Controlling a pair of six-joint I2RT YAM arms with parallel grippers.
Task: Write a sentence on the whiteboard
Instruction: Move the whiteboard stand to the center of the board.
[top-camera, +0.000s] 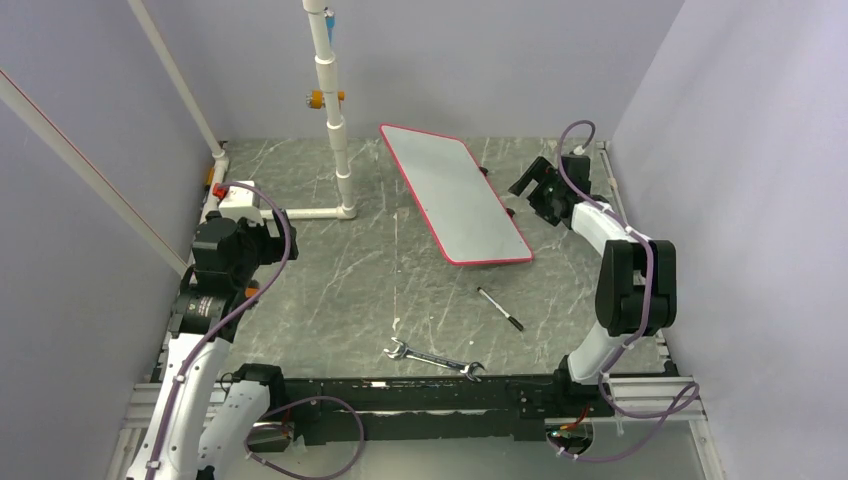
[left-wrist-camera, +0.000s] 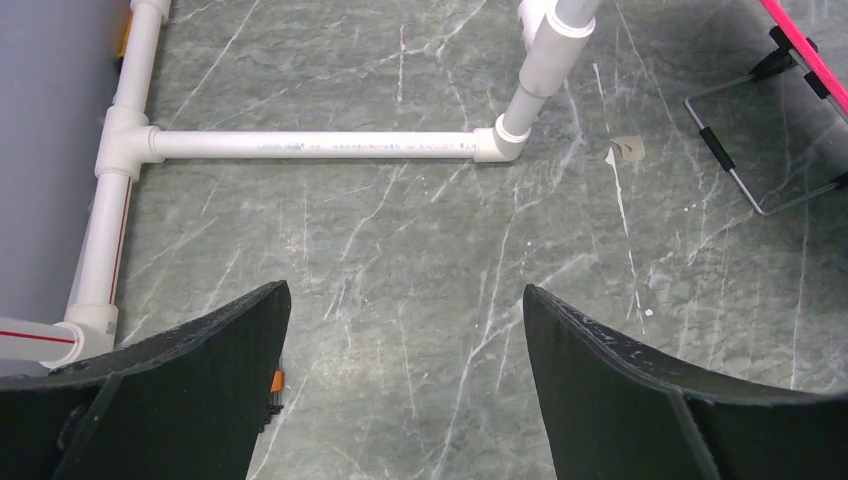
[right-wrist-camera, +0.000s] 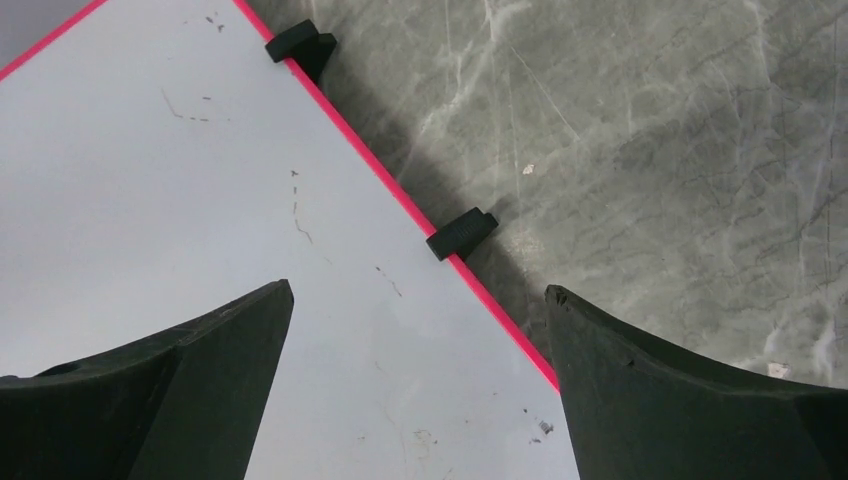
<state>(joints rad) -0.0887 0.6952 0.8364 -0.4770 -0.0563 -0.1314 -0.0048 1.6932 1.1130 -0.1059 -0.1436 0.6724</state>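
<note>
The whiteboard (top-camera: 455, 195) stands tilted at the back middle of the table, white with a red-pink rim. Its surface is blank apart from faint smudges; no sentence shows on it. A black marker (top-camera: 500, 309) lies on the table in front of the board. My right gripper (top-camera: 522, 186) is open and empty, hovering over the board's right edge; the right wrist view shows the board (right-wrist-camera: 200, 200) and a black foot (right-wrist-camera: 462, 231) between my spread fingers (right-wrist-camera: 420, 295). My left gripper (top-camera: 262, 226) is open and empty at the far left, over bare table (left-wrist-camera: 405, 300).
A silver wrench (top-camera: 435, 360) lies near the front edge. A white PVC pipe frame (top-camera: 335, 120) stands at the back left, and its floor pipes (left-wrist-camera: 310, 145) lie ahead of my left gripper. A wire stand (left-wrist-camera: 760, 150) shows by the board's red rim (left-wrist-camera: 810, 50). Grey walls enclose the table.
</note>
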